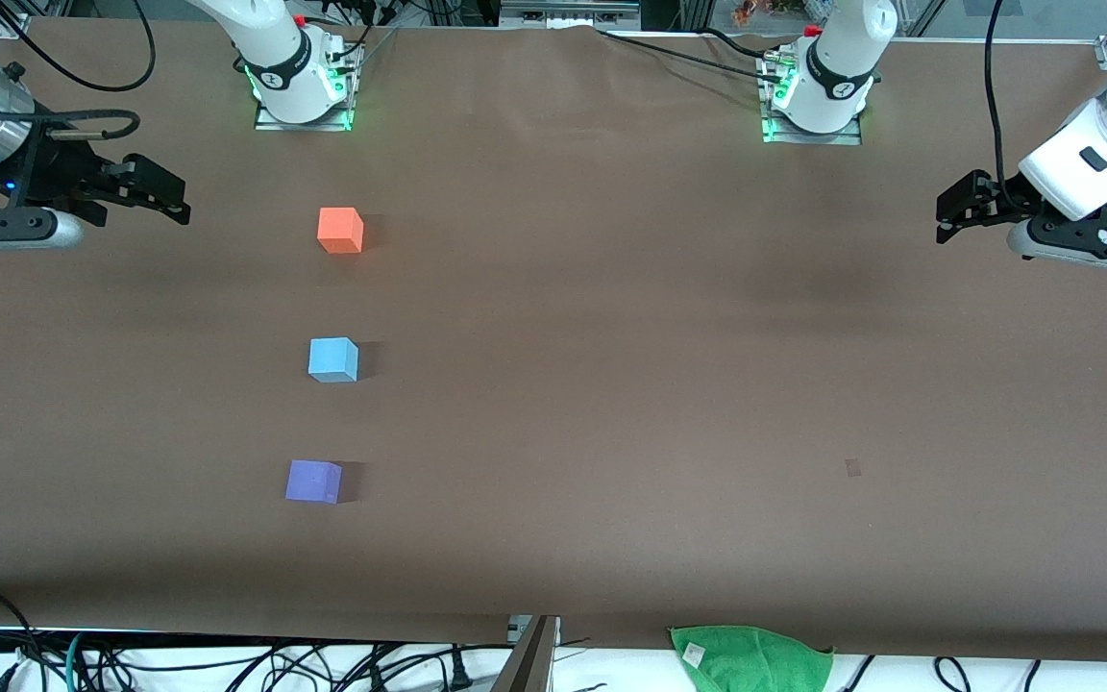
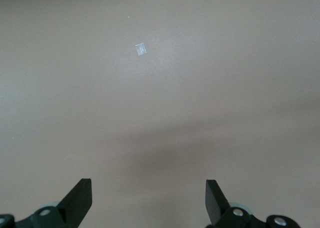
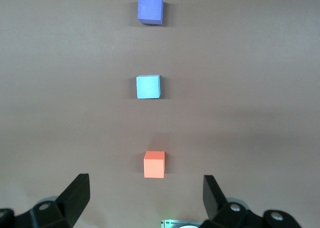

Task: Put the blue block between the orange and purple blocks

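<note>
Three small cubes lie in a row on the brown table, toward the right arm's end. The orange block [image 1: 340, 231] [image 3: 154, 164] is farthest from the front camera. The blue block [image 1: 333, 359] [image 3: 148, 86] sits between it and the purple block [image 1: 313, 481] [image 3: 150, 8], which is nearest the camera. My right gripper [image 1: 177, 206] [image 3: 146, 184] hangs open high over the table at the right arm's end, apart from all the cubes and holding nothing. My left gripper [image 1: 944, 223] [image 2: 148, 188] waits open and empty over the left arm's end.
A small pale tape mark [image 1: 852, 467] [image 2: 141, 49] lies on the table toward the left arm's end. A green cloth [image 1: 750, 654] hangs at the table edge nearest the front camera. The two arm bases [image 1: 302, 91] [image 1: 815, 101] stand at the edge farthest from that camera.
</note>
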Controlling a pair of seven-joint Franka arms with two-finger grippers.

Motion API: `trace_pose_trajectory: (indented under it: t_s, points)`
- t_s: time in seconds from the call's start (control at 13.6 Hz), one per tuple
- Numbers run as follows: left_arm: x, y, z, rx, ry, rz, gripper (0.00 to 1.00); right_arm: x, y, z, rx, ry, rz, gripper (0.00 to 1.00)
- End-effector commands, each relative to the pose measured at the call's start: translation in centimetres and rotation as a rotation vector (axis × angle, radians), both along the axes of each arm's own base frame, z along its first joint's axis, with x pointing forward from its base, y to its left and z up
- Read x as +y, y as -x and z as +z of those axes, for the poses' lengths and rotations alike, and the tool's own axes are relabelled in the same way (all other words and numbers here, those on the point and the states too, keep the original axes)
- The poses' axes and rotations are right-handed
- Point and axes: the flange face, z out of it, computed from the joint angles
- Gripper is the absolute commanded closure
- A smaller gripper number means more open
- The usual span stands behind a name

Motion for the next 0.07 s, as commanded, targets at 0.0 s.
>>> trace_pose_trajectory:
  t_s: [0.0]
  points:
    - [-0.10,0.06,0.73,0.001,0.013,-0.001,0.00,-0.32,0.32,0.01,0.004,0.001,0.027,0.00]
